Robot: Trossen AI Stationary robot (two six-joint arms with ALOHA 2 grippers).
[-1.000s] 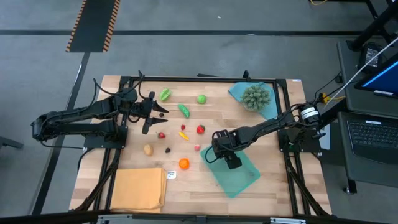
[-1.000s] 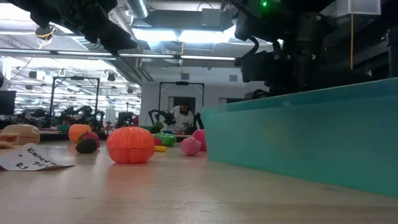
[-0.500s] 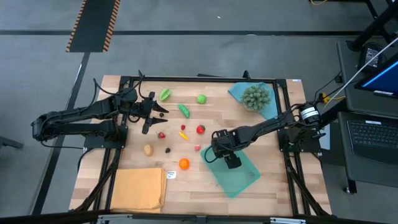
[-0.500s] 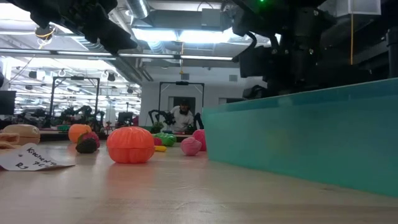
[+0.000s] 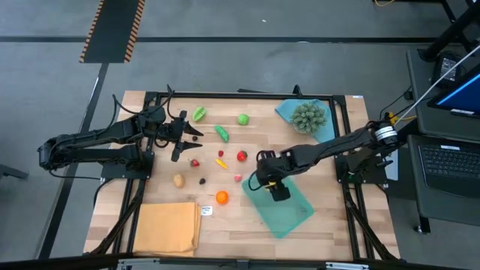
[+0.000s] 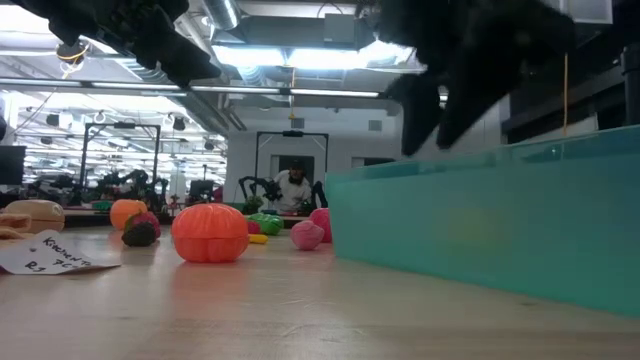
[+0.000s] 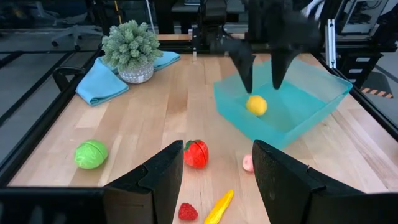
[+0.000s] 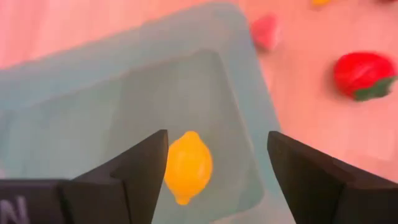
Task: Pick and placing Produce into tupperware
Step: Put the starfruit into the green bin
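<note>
A lemon (image 8: 188, 165) lies in the tupperware (image 5: 289, 212) (other produce (image 5: 241, 156) scattered left of it).

A folded orange-yellow cloth (image 5: 168, 228) lies at the lower left of the wooden table (image 5: 225, 225) in the high view, with a small white handwritten label (image 5: 206, 211) just beside its upper right corner. At the upper right, a spiky grey-green potted plant (image 5: 309, 116) sits on a blue cloth (image 5: 287, 111). A laptop (image 5: 450, 166) stands at the frame's right edge. In the low view, a person (image 6: 294, 187) sits far behind the table.
</note>
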